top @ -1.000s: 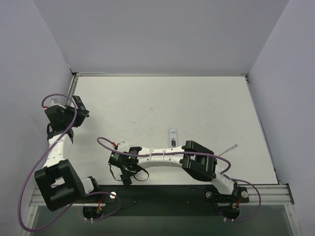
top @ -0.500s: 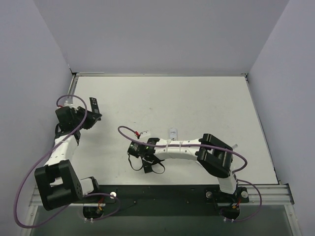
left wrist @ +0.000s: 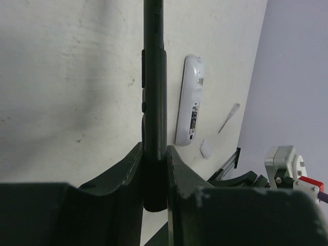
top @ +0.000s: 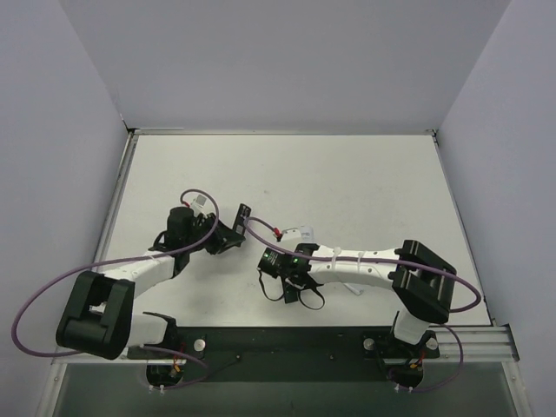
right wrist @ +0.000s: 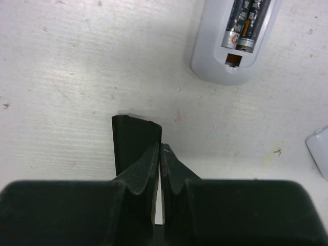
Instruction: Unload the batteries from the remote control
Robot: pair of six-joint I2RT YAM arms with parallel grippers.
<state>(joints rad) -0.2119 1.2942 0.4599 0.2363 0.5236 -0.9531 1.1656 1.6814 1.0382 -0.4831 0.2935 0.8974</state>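
The white remote control (right wrist: 225, 56) lies on its face with the compartment open, and two batteries (right wrist: 248, 20) sit in it side by side. It also shows in the top view (top: 304, 234) and the left wrist view (left wrist: 190, 100). My right gripper (right wrist: 160, 149) is shut just short of the remote's near end. It holds a flat black cover (right wrist: 134, 137) by the edge, its near end hidden. My left gripper (left wrist: 155, 154) is shut on a long black remote (left wrist: 154, 77) and holds it above the table, left of the white remote (top: 242, 216).
A small white cover piece (left wrist: 206, 149) lies beside the white remote, and its edge shows in the right wrist view (right wrist: 320, 151). A thin pale stick (left wrist: 228, 117) lies further right. The table's rail runs along the near edge (top: 287, 340). Grey walls enclose the table.
My left arm has swung from the far left to the middle with the black remote. My right gripper has moved right and away, up to the white remote's end.
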